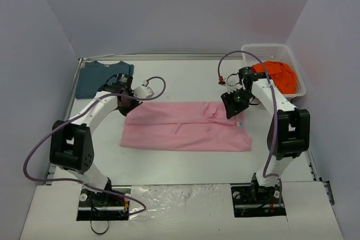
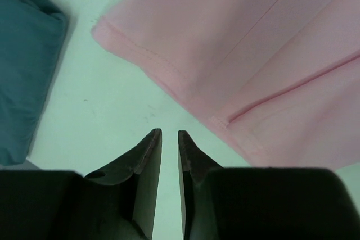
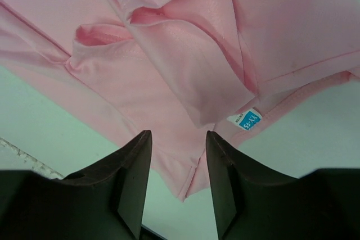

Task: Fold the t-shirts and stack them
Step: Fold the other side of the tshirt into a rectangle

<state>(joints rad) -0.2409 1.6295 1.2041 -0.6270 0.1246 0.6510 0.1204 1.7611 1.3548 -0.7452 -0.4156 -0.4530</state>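
The light pink t-shirt [image 1: 185,127] [image 2: 270,54] [image 3: 169,54] lies folded into a long band across the middle of the table. Its sleeve is bunched near the right end, beside a blue size label [image 3: 247,121]. My left gripper [image 1: 125,105] [image 2: 169,133] hovers just off the shirt's top left corner, its jaws a narrow gap apart with only bare table between them. My right gripper [image 1: 232,105] [image 3: 179,134] is open above the shirt's upper right edge and holds nothing. The dark teal-blue t-shirt [image 1: 101,77] [image 2: 22,71] lies folded at the back left. The orange t-shirt [image 1: 275,74] sits crumpled in the basket.
A white mesh basket [image 1: 270,47] stands at the back right corner. The table [image 1: 185,82] is walled by pale panels at the back and sides. Cables loop from both arms over the table behind the pink shirt.
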